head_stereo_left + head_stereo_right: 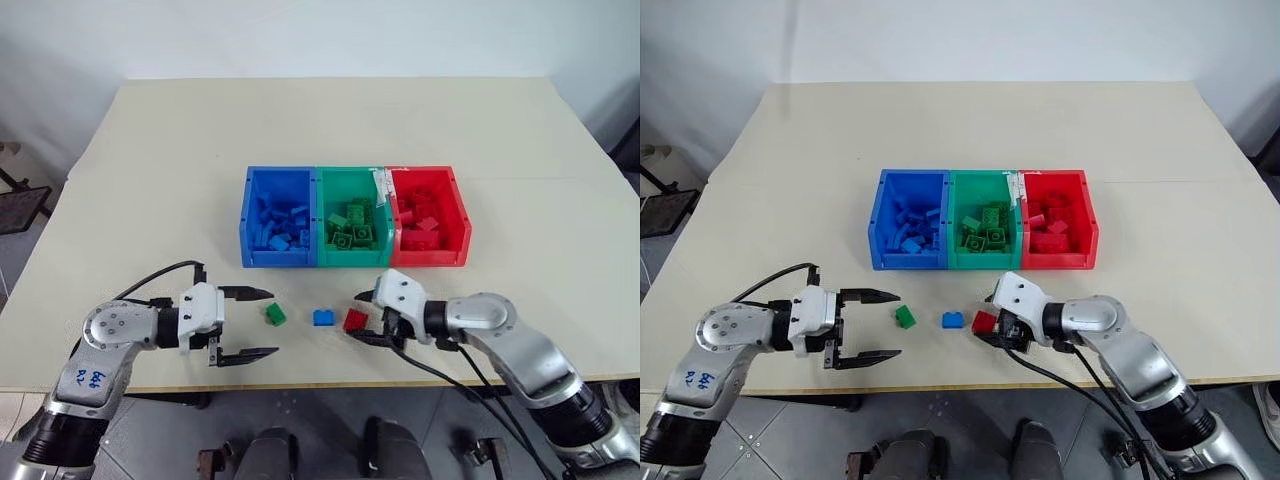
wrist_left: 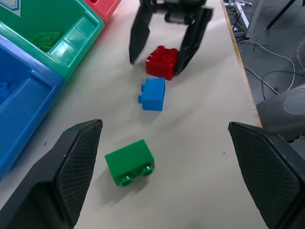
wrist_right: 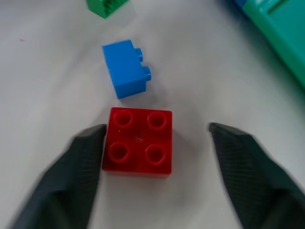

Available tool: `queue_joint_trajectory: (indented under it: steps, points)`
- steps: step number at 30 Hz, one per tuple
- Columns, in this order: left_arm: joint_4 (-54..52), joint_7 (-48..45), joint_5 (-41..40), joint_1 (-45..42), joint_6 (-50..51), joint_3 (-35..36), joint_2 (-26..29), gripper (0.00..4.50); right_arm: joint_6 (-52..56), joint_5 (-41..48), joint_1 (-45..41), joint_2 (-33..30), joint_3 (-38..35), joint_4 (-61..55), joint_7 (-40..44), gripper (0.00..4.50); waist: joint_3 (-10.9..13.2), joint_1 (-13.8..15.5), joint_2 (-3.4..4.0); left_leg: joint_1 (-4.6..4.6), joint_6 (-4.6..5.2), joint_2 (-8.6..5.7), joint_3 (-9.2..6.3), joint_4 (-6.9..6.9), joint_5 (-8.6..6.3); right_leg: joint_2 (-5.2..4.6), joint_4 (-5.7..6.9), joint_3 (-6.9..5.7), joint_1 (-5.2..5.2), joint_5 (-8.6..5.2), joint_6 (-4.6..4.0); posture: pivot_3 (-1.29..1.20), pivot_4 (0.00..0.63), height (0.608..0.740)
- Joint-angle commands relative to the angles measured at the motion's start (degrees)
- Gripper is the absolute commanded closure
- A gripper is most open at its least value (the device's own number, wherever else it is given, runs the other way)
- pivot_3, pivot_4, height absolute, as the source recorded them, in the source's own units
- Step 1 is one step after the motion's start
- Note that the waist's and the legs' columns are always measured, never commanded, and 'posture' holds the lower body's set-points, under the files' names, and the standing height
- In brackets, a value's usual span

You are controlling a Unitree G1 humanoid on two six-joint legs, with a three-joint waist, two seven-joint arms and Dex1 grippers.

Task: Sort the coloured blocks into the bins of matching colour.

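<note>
Fingers of the right tool (image 3: pixel 155 157) stand apart on either side of a small red studded plastic brick (image 3: pixel 138 142) that sits studs-up on the table (image 1: pixel 140 180); one finger (image 3: pixel 78 162) touches or nearly touches the brick's side, while the other (image 3: pixel 248 162) stands clear of it, so the brick is straddled but not clamped. Just beyond the red brick lies a small blue studded plastic brick (image 3: pixel 125 68), tipped on its side with its studs pointing sideways, close to the red one but not touching it. Farther along the same line, toward the robot's left, a small green studded plastic brick (image 2: pixel 129 162) also lies on its side. The left tool (image 1: pixel 258 323) hovers beside that green brick with its two black fingers spread wide and nothing between them, pointing across the table toward the right tool. Behind the three loose bricks, near the middle of the pale table, stand three joined open-topped plastic bins: the blue bin (image 1: pixel 246 215) on the robot's left, the green bin (image 1: pixel 348 181) in the middle and the red bin (image 1: pixel 462 215) on the right, each already holding a heap of bricks of its own colour.
</note>
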Motion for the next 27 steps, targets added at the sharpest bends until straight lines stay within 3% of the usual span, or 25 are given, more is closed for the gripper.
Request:
queue_joint_trajectory:
  steps: [1, 3, 6, 10, 12, 15, 19, 23, 27]
  points:
    - [-2.8, 0.68, -1.32, 0.89, 0.21, 2.14, 0.92, 0.0, -0.64, 0.35, -0.28, 0.05, -0.66, -0.48, 0.82, 2.64, 0.0, 0.03, 0.0, 0.0, 0.0, 0.0, 0.0, 0.0, 0.0, 0.0, 0.0, 0.0, 0.0, 0.0, 0.0, 0.0, 0.15, 0.74]
    - [-3.22, 1.08, -1.46, 1.34, 0.38, 2.46, 0.82, 0.0, -0.83, 1.13, 0.04, -0.25, -1.72, -0.95, 1.33, 3.02, 0.0, 0.03, 0.0, 0.0, 0.0, 0.0, 0.0, 0.0, 0.0, 0.0, 0.0, 0.0, 0.0, 0.0, 0.0, 0.0, 0.15, 0.74]
    - [-3.98, 2.6, -2.27, 1.56, 1.29, 3.14, -0.21, 0.0, -1.72, 3.76, 0.26, -0.95, -6.01, -1.13, 2.66, 3.02, 0.0, 0.12, 0.0, 0.0, 0.01, 0.0, 0.0, 0.0, -0.01, 0.0, -0.01, 0.0, 0.0, 0.0, 0.0, 0.0, 0.15, 0.74]
    - [-5.01, 8.83, -4.7, -1.49, 5.36, 4.03, -3.73, 0.0, 2.35, 13.26, -6.88, 1.92, -20.68, 1.21, -1.12, 3.02, 0.03, 0.17, 0.03, 0.0, 0.02, 0.0, 0.01, 0.03, -0.01, 0.0, 0.0, 0.02, 0.01, 0.0, 0.0, 0.0, 0.15, 0.74]
    - [-5.22, 11.91, -4.76, -3.26, 7.14, 4.15, -5.5, 0.0, 2.91, 13.34, -10.98, 1.63, -24.27, 4.95, -3.71, 3.02, 0.03, 0.23, 0.03, -0.04, 0.02, 0.01, 0.02, 0.19, -0.01, 0.0, 0.05, 0.03, 0.0, 0.01, -0.01, 0.0, 0.15, 0.74]
    - [-5.47, 15.36, -4.89, -5.18, 9.06, 4.0, -7.52, 0.0, 1.36, 11.22, -15.84, 0.59, -26.39, 10.96, -5.72, 3.02, 0.02, 0.43, 0.01, -0.01, 0.0, 0.02, -0.03, 0.17, -0.03, 0.0, 0.12, 0.01, 0.02, 0.01, 0.0, 0.0, 0.15, 0.74]
    - [-5.84, 16.16, -4.17, -5.95, 10.21, 2.56, -8.36, 0.0, -4.4, 5.15, -23.0, -0.96, -23.45, 25.64, -5.74, 3.02, 0.02, -0.14, 0.01, -0.02, 0.04, -0.01, 0.07, 0.07, -0.08, 0.0, 0.05, -0.01, -0.03, 0.02, 0.02, 0.0, 0.15, 0.74]
    - [-6.02, 16.3, -4.05, -6.19, 10.53, 2.19, -8.42, 0.0, -8.73, 3.33, -26.51, 0.24, -21.5, 35.47, -3.44, 1.68, 0.02, -1.08, 0.01, -0.01, 0.04, 0.02, 0.06, -0.02, -0.08, 0.0, 0.06, -0.07, -0.04, 0.02, 0.03, 0.0, 0.15, 0.74]
    - [-5.99, 16.44, -4.26, -6.19, 10.82, 2.67, -8.03, 0.0, -12.66, 3.19, -26.55, -0.27, -22.12, 36.92, -1.18, 0.32, 0.02, -1.22, 0.01, -0.01, 0.03, 0.03, 0.06, -0.09, -0.08, 0.0, 0.05, -0.1, -0.08, 0.02, 0.04, 0.0, 0.15, 0.74]
